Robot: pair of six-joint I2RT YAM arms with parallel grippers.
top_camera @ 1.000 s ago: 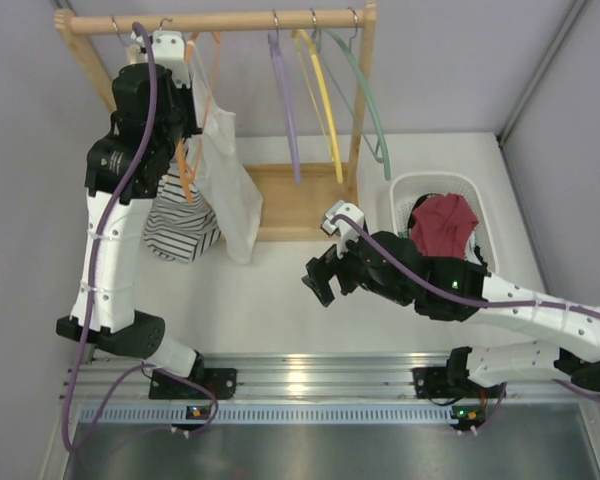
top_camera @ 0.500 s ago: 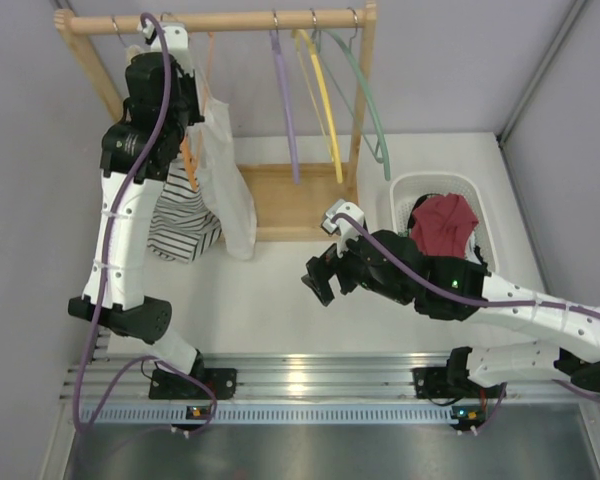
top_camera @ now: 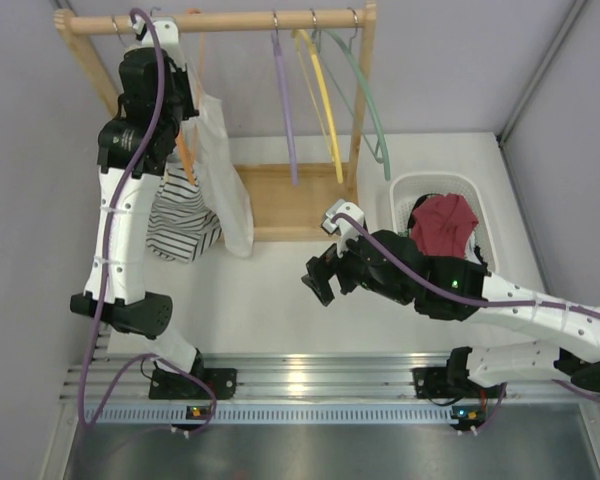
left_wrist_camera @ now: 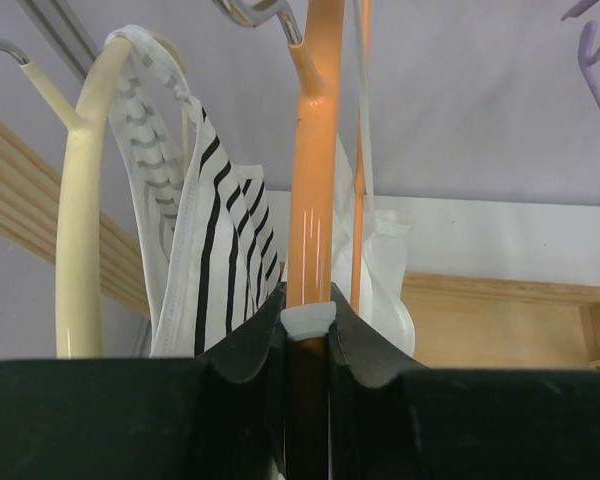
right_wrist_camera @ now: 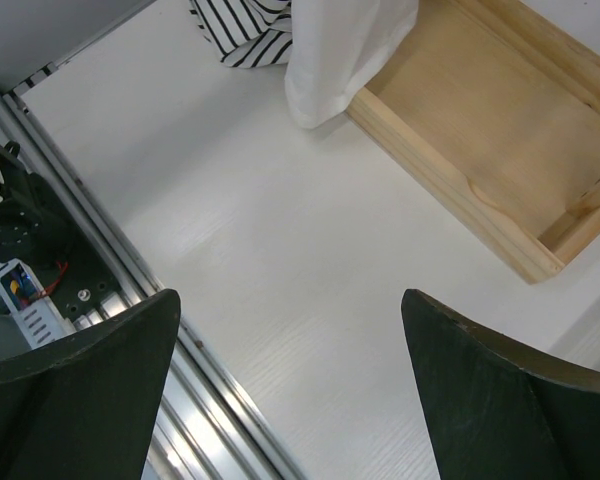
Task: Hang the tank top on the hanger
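Left end of the pale wooden clothes rail (top_camera: 220,20): left pincer (left_wrist_camera: 308,320) is clamped on the near arm of the thin orange plastic hanger (left_wrist_camera: 315,150). It has shifted a little since a second ago and now sits just under the rail. The small white sleeveless tank top (top_camera: 225,190) hangs from that hanger, beside the black-and-white striped top (top_camera: 180,225). Likely meaning: garment on, hook going back on the rail; whether it has caught, cannot tell. Below the rail, to the right: right pincer (right_wrist_camera: 290,370) gapes wide over the white counter (right_wrist_camera: 280,260), unmoved.
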